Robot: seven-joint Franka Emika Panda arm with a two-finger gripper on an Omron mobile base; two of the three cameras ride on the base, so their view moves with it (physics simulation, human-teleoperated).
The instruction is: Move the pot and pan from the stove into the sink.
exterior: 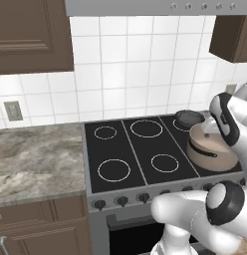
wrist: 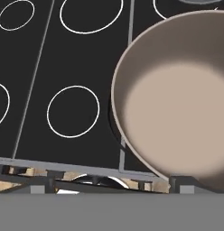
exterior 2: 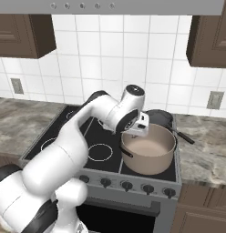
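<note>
A black glass stove (exterior: pixel 140 152) with white ring burner marks sits between two stretches of grey marbled worktop (exterior: pixel 36 159), with a white tiled wall behind and brown cabinets above. On its right side stands the pot (exterior 2: pixel 149 149), large, deep and beige, on the front right burner. The right base view looks into its pale open bowl and shows a dark band handle on the side facing the white robot arm (exterior 2: pixel 87 132). The left base view shows the pot from the other side, its outer wall and the same dark handle, with the arm's wrist partly covering its rim. Just behind the pot, on the back right burner, lies the pan (exterior: pixel 189 118), small, shallow and dark; the right base view adds its long dark handle reaching right, out over the worktop. A row of dark knobs (exterior 2: pixel 126 185) lines the stove's grey front. In the right base view the arm bends over the stove so that its hand sits just above the pot's far left rim, where the claw (exterior 2: pixel 135 132) is tucked beneath the hand; whether its fingers are spread or pressed together cannot be told from any view. The hand view looks down from close range: the pot's curved rim and beige floor take up the right side, and burner rings mark the black glass on the left.
</note>
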